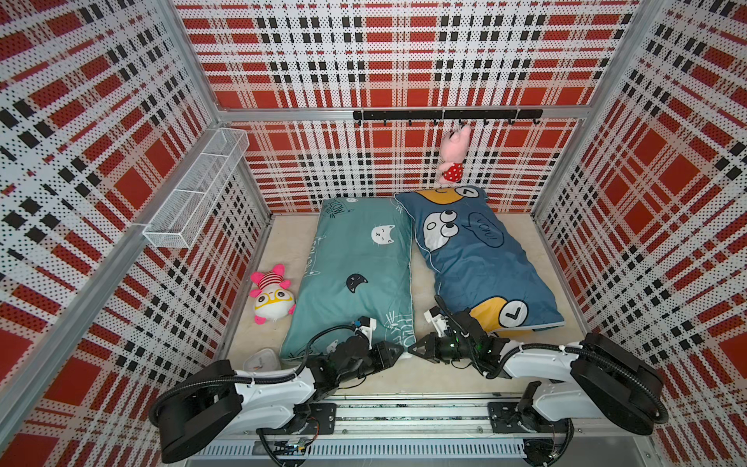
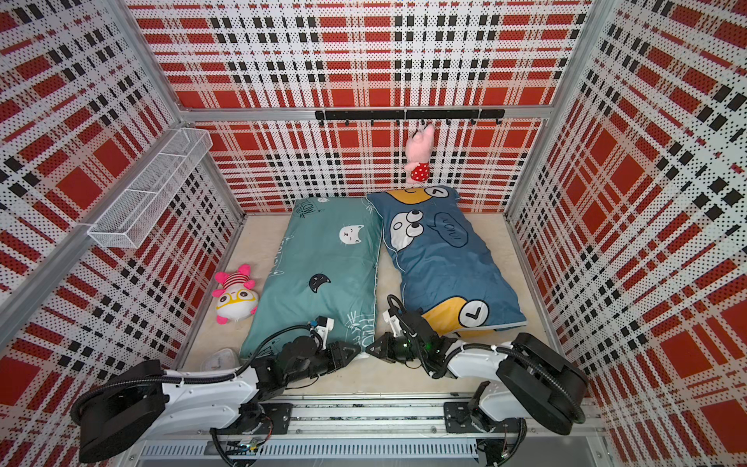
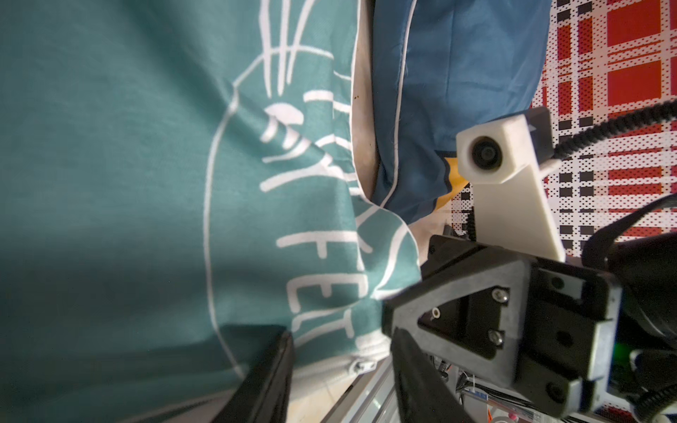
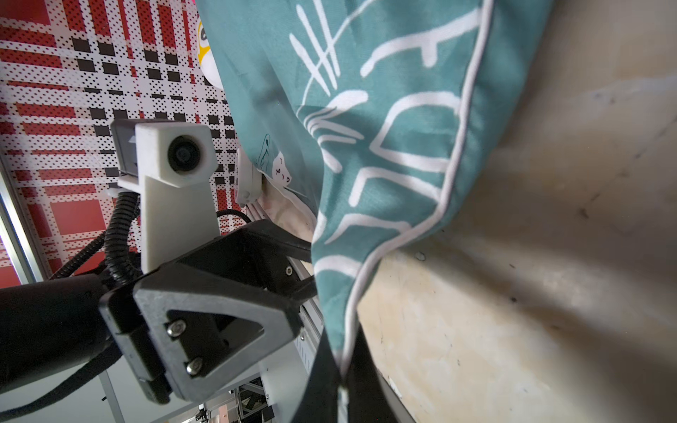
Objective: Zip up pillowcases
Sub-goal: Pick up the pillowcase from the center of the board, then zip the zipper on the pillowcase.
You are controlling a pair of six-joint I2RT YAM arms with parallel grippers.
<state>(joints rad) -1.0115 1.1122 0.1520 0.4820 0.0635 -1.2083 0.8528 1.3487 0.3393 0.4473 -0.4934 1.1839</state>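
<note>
The walls [image 1: 101, 161] of the booth have a red, white and black check pattern, and the tabletop [image 1: 424, 378] is pale beige. Two stuffed pillowcases lie on it side by side. The teal pillowcase [image 1: 355, 263] is in the middle and the blue pillowcase [image 1: 477, 258] is to its right. They touch at the far end and are a little apart at the near end.

Both arms reach to the near right corner of the teal pillowcase. The right tool [image 4: 340, 366] is closed and pinches the white-piped corner of this pillowcase between its fingers. The left tool [image 3: 340, 340] is about half open. Its two fingers stand on both sides of the near edge of the teal pillowcase, where a small metal zipper pull [image 3: 361, 366] is visible, and they do not clearly press on it.

A white and pink plush toy [image 1: 271, 295] lies left of the teal pillowcase. A pink plush [image 1: 454, 155] hangs from the black hook rail [image 1: 404, 115] on the back wall.
</note>
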